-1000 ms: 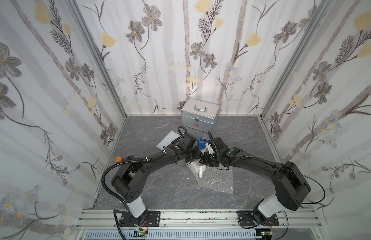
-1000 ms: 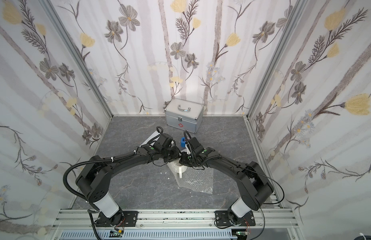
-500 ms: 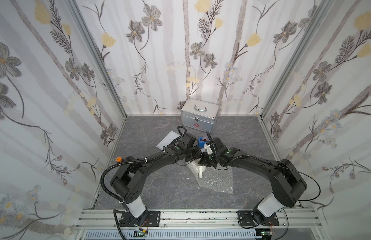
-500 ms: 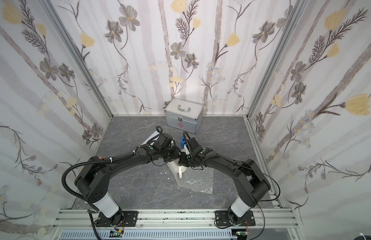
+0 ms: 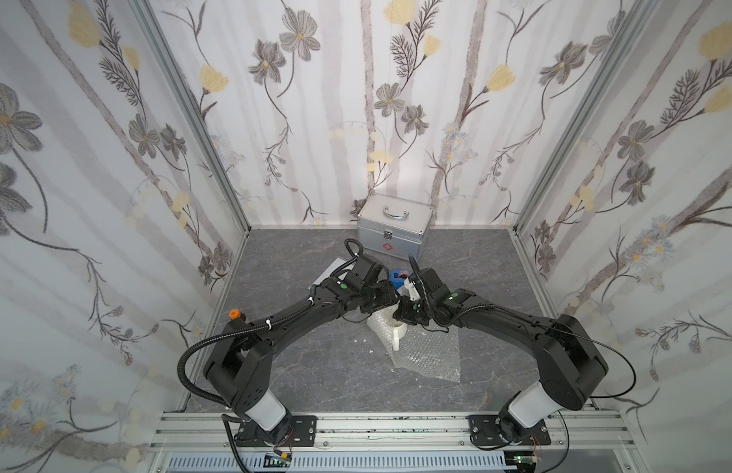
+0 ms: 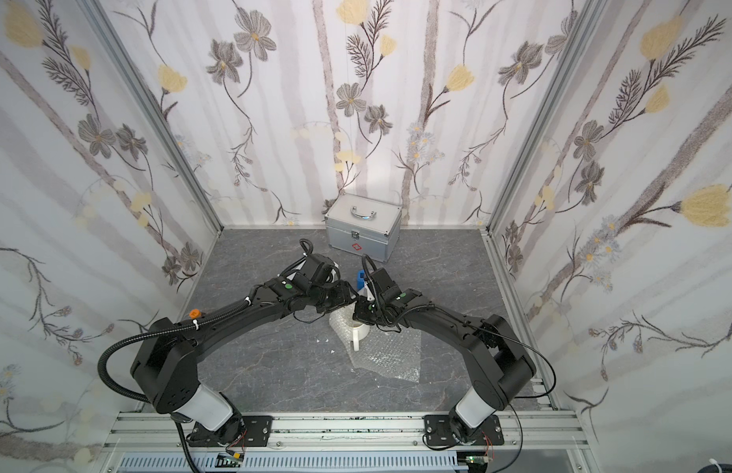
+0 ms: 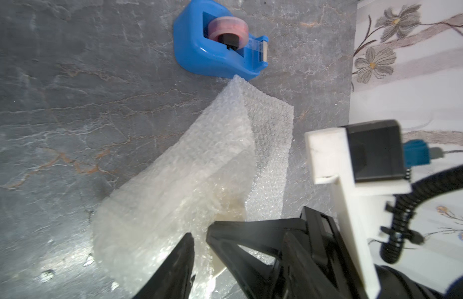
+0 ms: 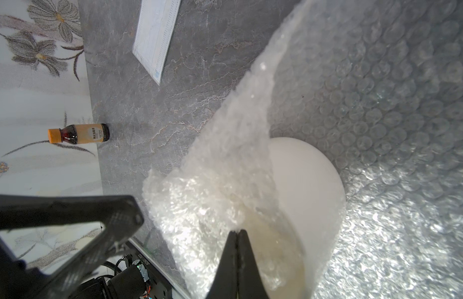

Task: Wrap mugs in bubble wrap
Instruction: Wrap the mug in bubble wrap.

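The cream-white mug stands upright on the bubble wrap, handle toward the front. One end of the sheet is lifted over the mug's far side. My right gripper is shut, its tips pinching the edge of the raised bubble wrap above the mug. My left gripper is open just beside it. Its fingers stand a little apart, with the bubble wrap clear below them.
A blue tape dispenser sits just behind the mug. A silver case stands at the back wall. A white paper packet lies under the left arm. A brown orange-capped bottle stands by the left wall.
The right gripper has closed onto the raised wrap edge. The left gripper's jaws have spread apart. The left arm has risen a little; the right arm has barely shifted.
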Robot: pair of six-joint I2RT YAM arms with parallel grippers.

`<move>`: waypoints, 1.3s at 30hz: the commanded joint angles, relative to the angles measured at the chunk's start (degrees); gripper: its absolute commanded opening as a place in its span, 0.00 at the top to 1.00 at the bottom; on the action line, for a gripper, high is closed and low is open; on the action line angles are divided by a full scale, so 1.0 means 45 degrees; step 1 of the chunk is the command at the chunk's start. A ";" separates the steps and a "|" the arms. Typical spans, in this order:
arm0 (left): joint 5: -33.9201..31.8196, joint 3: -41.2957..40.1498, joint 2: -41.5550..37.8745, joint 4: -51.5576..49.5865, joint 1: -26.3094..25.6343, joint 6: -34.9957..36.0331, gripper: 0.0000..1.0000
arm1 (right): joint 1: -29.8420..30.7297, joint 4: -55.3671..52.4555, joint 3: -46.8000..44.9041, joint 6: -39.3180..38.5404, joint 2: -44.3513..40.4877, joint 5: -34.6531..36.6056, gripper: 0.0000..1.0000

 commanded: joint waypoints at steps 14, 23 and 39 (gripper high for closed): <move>-0.0774 0.0621 0.1451 -0.1785 0.0116 0.1182 0.56 | -0.0004 0.0022 0.0056 -0.0109 -0.0157 0.0372 1.00; -0.0984 0.1310 0.2462 -0.2648 -0.0128 0.1584 0.60 | -0.0004 -0.0049 0.0098 0.0013 -0.0782 0.0378 0.91; -0.1179 0.1703 0.2747 -0.3115 -0.0270 0.1701 0.61 | -0.0258 -0.4518 -0.4709 0.3448 -0.6927 0.3594 0.34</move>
